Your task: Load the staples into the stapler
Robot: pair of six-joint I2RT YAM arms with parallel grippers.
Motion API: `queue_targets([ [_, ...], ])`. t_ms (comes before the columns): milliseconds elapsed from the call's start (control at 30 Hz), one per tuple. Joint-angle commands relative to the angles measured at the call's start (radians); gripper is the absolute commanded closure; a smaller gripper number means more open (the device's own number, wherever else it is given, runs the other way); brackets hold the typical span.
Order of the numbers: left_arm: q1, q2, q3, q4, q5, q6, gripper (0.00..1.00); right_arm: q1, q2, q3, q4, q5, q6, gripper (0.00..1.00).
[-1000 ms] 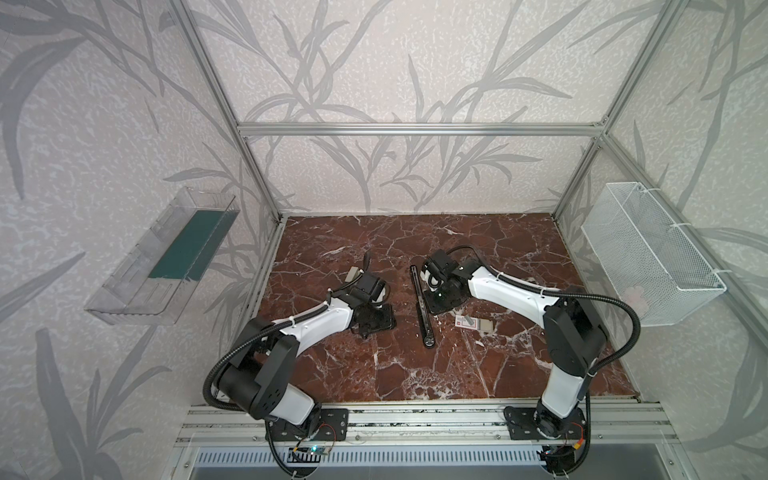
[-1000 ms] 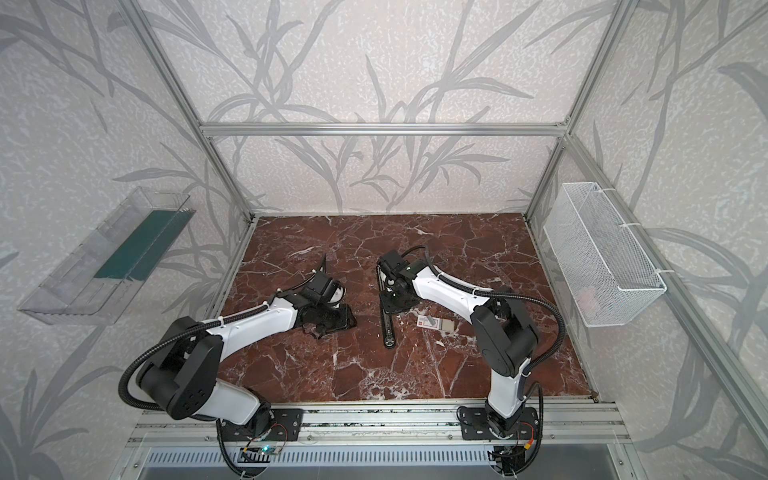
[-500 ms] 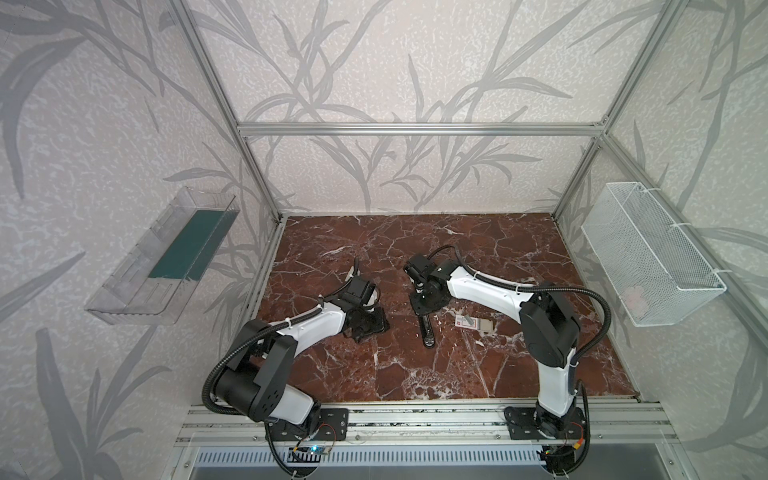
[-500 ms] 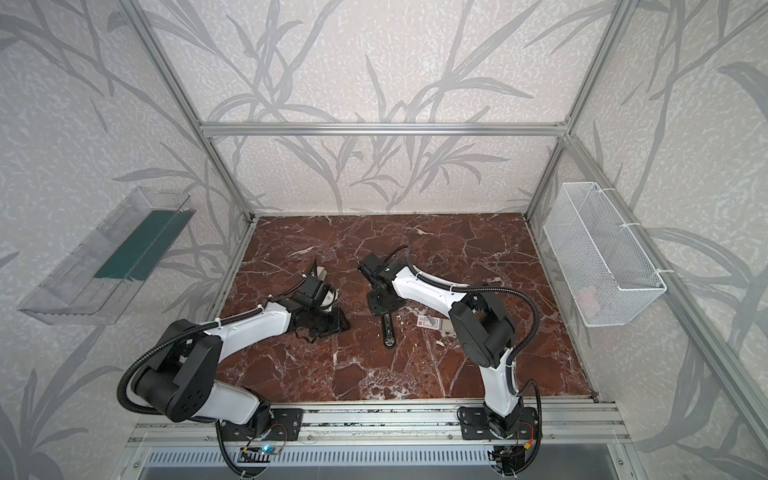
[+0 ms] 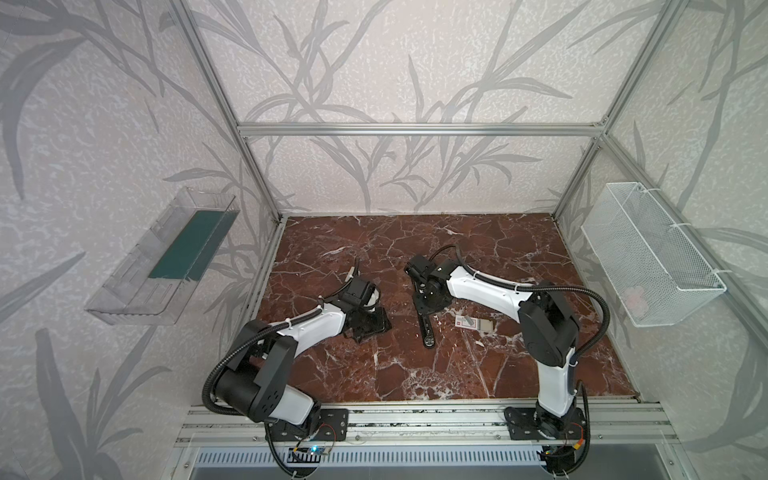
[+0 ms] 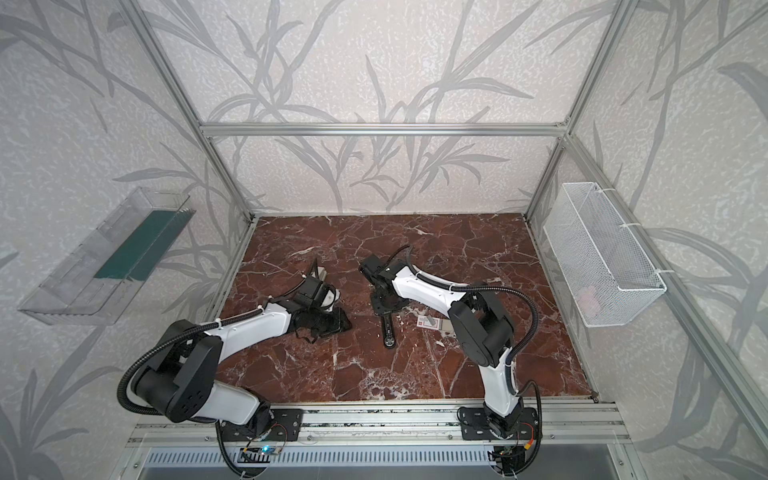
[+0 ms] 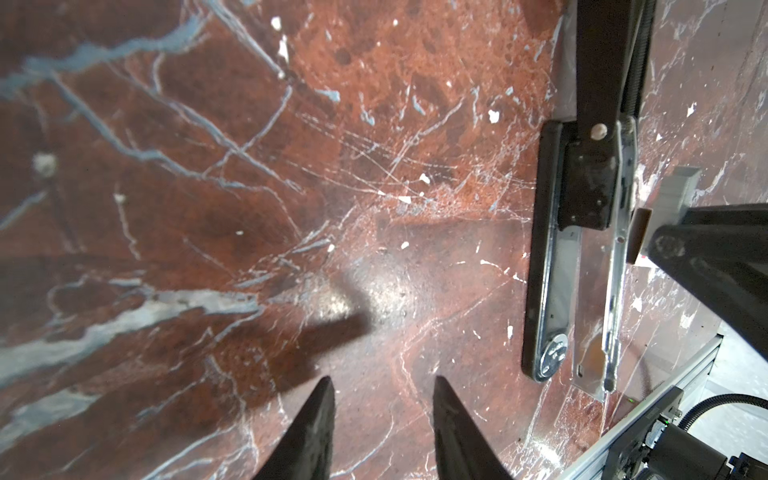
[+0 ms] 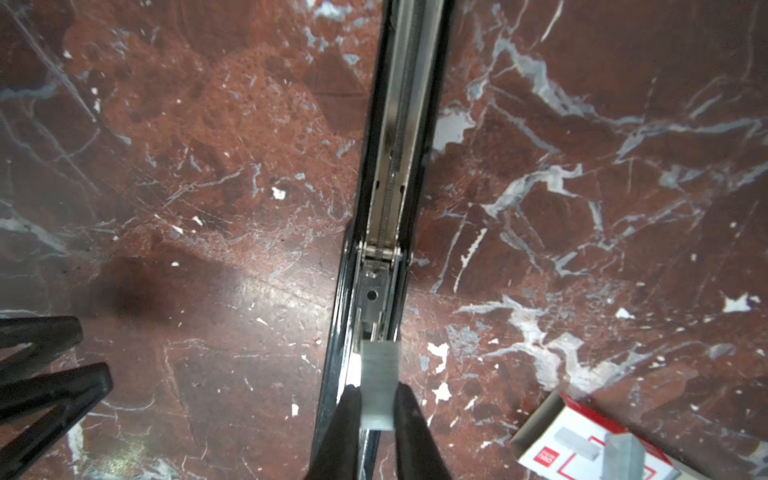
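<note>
Since a second ago the right arm has swung leftwards over the slim black desk stapler [image 8: 409,124], which lies opened near the middle of the red-brown marble tabletop [image 5: 374,257]. The right gripper [image 8: 378,390] has its jaws nearly closed, pinching a short silvery-grey strip of staples [image 8: 378,365] directly over the stapler's silver rail; whether they touch cannot be told. The left gripper [image 7: 382,380] stands partly open, holding nothing, near the stapler's left side. A white-and-red cardboard staple box [image 8: 582,449] lies on its right.
</note>
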Motion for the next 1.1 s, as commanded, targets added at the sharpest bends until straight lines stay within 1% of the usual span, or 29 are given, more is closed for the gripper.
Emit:
queue_targets([
  [0,0.005,-0.012,-0.014,0.003,0.001,0.009,0.59,0.0,0.022,0.036,-0.018,0.004,0.008,0.83],
  [533,0.008,-0.01,-0.014,-0.002,-0.002,0.011,0.59,-0.006,0.053,0.049,-0.008,-0.009,0.009,0.83],
  [1067,0.011,0.003,-0.01,0.001,0.006,0.011,0.59,-0.007,0.021,0.063,-0.012,0.008,0.01,0.83],
])
